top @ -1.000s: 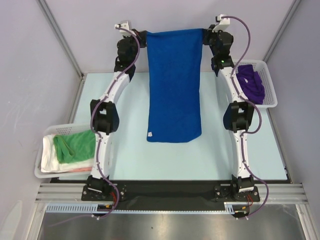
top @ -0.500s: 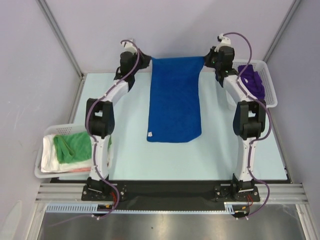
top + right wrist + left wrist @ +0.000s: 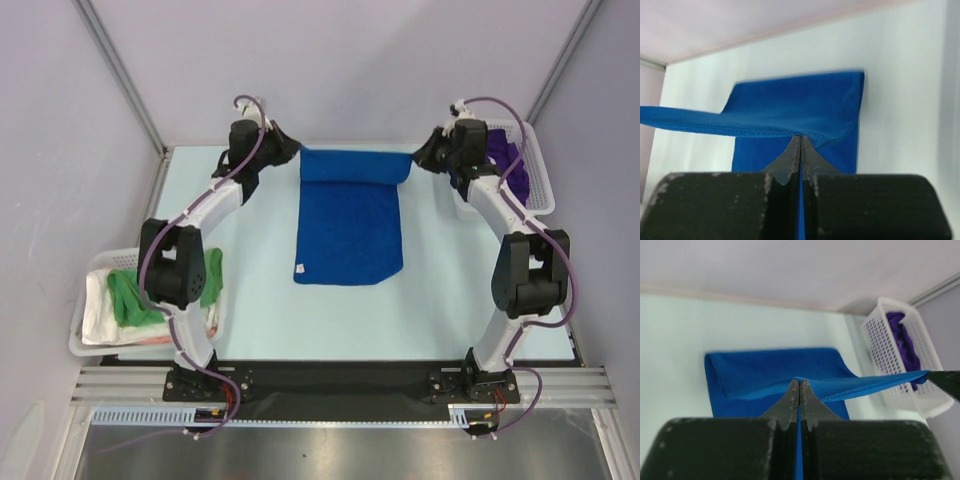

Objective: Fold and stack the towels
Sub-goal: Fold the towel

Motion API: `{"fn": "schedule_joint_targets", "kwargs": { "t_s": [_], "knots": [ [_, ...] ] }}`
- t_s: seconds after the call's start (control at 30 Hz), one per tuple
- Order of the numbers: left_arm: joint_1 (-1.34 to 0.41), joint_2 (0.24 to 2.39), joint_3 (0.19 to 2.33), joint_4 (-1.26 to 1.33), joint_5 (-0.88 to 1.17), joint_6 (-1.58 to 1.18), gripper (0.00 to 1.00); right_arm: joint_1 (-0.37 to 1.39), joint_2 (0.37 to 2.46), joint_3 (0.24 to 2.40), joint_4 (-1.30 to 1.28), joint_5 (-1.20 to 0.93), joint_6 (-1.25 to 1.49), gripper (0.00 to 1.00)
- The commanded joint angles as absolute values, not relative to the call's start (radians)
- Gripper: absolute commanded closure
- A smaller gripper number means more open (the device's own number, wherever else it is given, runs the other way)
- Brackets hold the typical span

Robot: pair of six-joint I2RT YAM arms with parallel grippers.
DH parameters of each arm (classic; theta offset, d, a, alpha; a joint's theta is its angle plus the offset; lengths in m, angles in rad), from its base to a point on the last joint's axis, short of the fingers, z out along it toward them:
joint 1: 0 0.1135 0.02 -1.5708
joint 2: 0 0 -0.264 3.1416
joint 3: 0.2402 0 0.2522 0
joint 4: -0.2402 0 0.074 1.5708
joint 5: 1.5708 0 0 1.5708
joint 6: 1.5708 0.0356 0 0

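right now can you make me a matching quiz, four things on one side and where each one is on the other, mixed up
Things:
1. blue towel
2. purple towel
3. green towel
4. left claw

Places:
A. in the basket at the table's far right
B. shut on a far corner of the blue towel
C. in the basket at the table's near left
D. spread on the table's middle, far edge lifted

Pairs: 1-D, 2-A, 3-C, 4-B
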State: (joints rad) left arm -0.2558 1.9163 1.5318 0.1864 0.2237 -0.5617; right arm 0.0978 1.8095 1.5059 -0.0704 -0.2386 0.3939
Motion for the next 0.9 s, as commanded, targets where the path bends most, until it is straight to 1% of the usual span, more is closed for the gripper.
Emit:
{"fn": "schedule_joint_targets", "kwargs": {
  "t_s": [0.0, 0.23, 0.43, 0.6, 0.87],
  "knots": [
    [-0.261, 1.836, 1.43, 0.1, 0.198, -0.575, 1.0, 0.067, 1.746, 1.401, -0.137, -0.264, 0.436, 1.0],
    [-0.278, 1.752, 1.296, 0.04, 0.189, -0.592, 1.0, 0.089, 1.649, 1.224, -0.156, -0.291, 0.446, 1.0],
    [-0.295, 1.703, 1.24, -0.055, 0.192, -0.574, 1.0, 0.147, 1.634, 1.175, -0.201, -0.285, 0.431, 1.0],
    [-0.298, 1.689, 1.227, -0.144, 0.179, -0.581, 1.0, 0.181, 1.615, 1.155, -0.229, -0.241, 0.434, 1.0],
    [-0.345, 1.617, 1.143, -0.167, 0.149, -0.591, 1.0, 0.19, 1.569, 1.114, -0.275, -0.207, 0.419, 1.0]
  ]
}}
